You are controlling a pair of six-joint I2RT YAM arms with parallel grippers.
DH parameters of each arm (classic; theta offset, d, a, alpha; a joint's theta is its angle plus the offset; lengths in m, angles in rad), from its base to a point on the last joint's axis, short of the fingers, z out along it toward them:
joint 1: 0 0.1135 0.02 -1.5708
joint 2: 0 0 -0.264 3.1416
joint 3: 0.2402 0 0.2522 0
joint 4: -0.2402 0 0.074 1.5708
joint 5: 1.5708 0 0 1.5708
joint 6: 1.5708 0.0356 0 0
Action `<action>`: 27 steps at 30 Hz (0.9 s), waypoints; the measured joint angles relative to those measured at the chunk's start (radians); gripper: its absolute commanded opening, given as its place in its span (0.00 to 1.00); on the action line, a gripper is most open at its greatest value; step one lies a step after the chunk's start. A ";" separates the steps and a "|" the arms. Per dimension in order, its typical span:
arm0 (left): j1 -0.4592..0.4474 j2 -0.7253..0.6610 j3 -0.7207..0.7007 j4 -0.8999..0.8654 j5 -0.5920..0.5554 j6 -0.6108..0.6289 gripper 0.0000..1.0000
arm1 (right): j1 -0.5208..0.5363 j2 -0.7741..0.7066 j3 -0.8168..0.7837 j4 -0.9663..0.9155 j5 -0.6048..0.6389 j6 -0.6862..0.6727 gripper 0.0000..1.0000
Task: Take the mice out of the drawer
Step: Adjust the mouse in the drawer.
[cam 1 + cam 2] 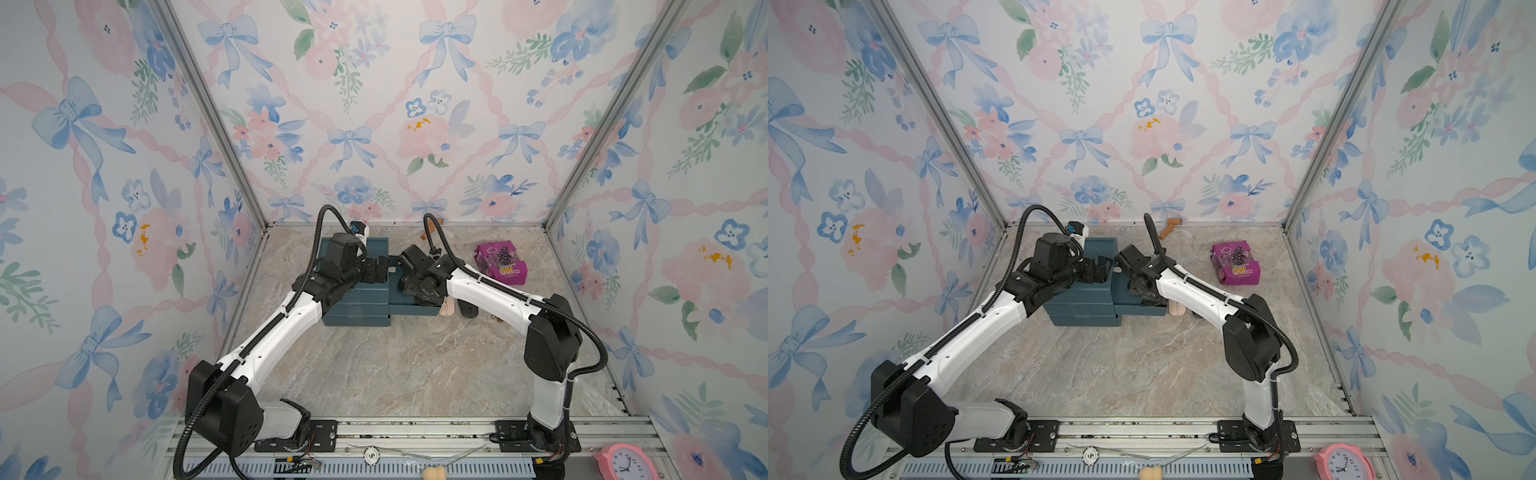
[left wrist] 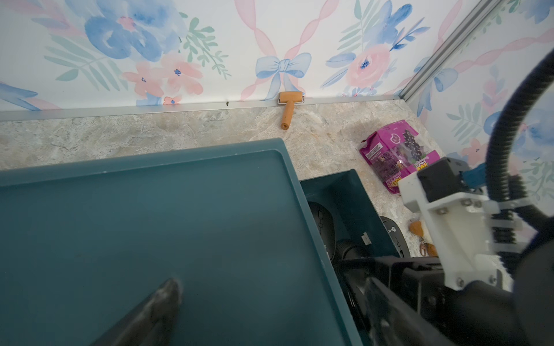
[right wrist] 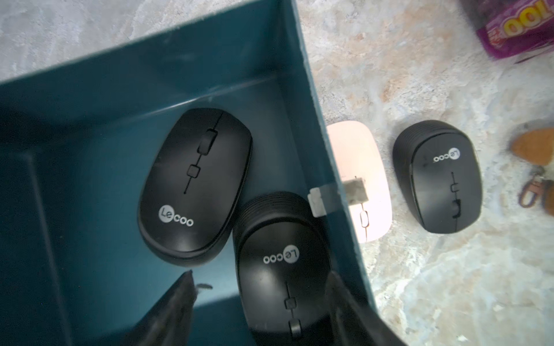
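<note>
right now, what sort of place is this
Likely a robot test booth: wallpapered panels in a metal frame, left arm and right arm mounted on a rail, a drawer of black mice.

Soft, even light fills both top views, with only faint shadows. Straight lines bow near the frame edges. In the right wrist view the drawer (image 3: 90, 179) interior is dim and the near fingers (image 3: 168, 314) are blurred.
</note>
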 measured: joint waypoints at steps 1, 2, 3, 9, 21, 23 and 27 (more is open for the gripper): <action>0.001 -0.001 -0.001 0.000 0.000 0.000 0.98 | 0.000 0.011 0.001 -0.003 -0.001 0.000 0.71; 0.002 -0.002 -0.001 0.000 0.000 0.000 0.98 | 0.000 0.020 0.002 -0.003 -0.003 0.000 0.71; 0.004 -0.003 -0.002 0.000 0.000 0.000 0.98 | 0.000 0.032 0.006 -0.004 -0.005 -0.001 0.71; 0.006 -0.005 -0.002 0.000 0.000 0.000 0.98 | -0.001 0.052 0.029 -0.013 -0.017 -0.012 0.68; 0.006 -0.005 -0.003 -0.002 -0.001 -0.001 0.98 | -0.001 0.047 0.030 0.072 -0.080 -0.093 0.73; 0.006 -0.005 -0.003 -0.002 -0.001 -0.002 0.98 | -0.001 0.036 0.018 0.072 -0.079 -0.128 0.74; 0.006 -0.005 -0.003 -0.001 -0.004 -0.010 0.98 | -0.004 -0.005 -0.027 0.083 -0.083 -0.224 0.75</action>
